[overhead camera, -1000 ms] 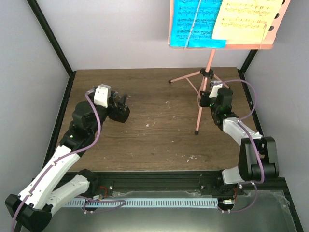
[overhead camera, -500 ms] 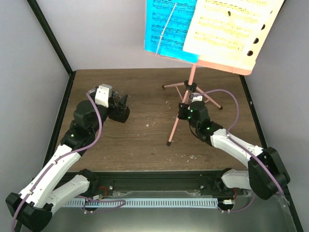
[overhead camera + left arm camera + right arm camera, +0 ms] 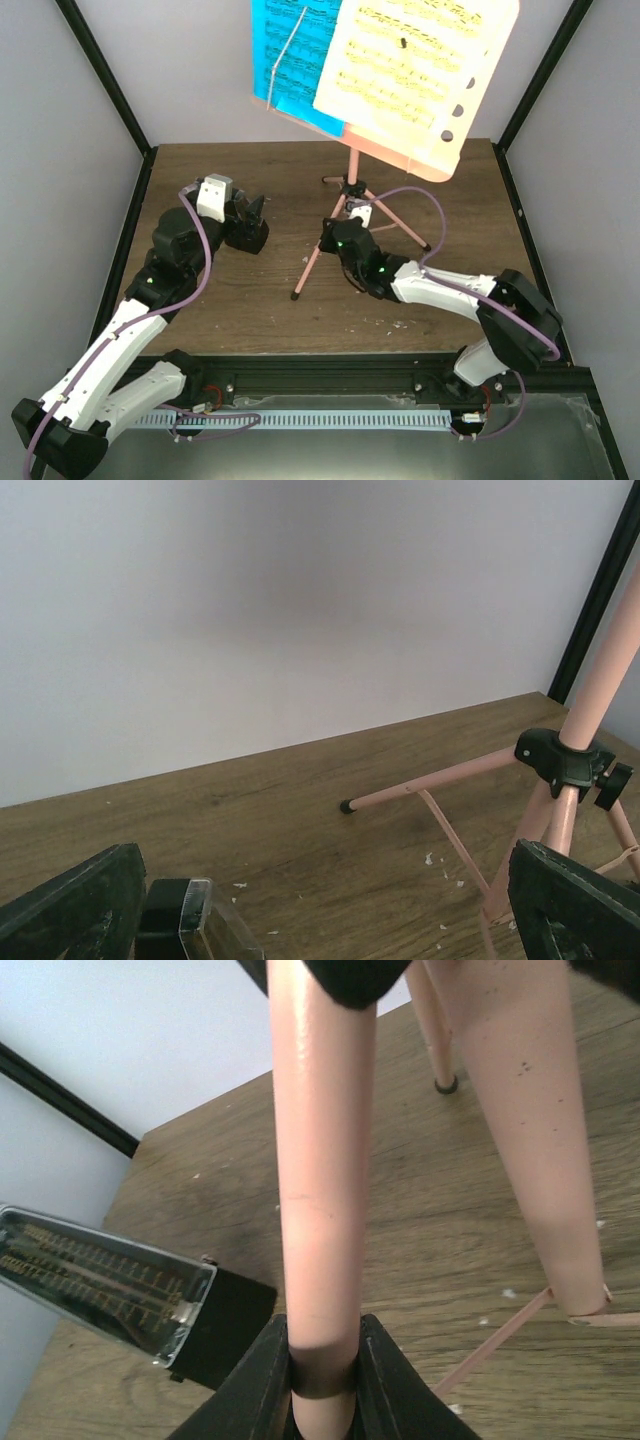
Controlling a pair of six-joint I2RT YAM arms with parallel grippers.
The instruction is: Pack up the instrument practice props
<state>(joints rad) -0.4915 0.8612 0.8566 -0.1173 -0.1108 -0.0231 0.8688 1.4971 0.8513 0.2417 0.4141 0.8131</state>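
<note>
On the stand (image 3: 400, 160), both pages' (image 3: 410, 70) print seems illegibly small.

music stand (image 3: 351, 189) stands mid-back on the table (image 3: 250, 300). Two sheet-music pages (image 3: 405, 70) sit side by side on its desk (image 3: 422, 168). metronome (image 3: 250, 230) is on the table left of the stand, apart.

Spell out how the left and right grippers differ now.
The left gripper has its jaws wide open; the right gripper has them shut on the pink music stand. The left gripper grips nothing, though the metronome stands below and beyond its jaws; the right gripper holds one of the stand's legs. The left gripper sits at the table's left, the right gripper near its middle. Both hang over the table.
</note>
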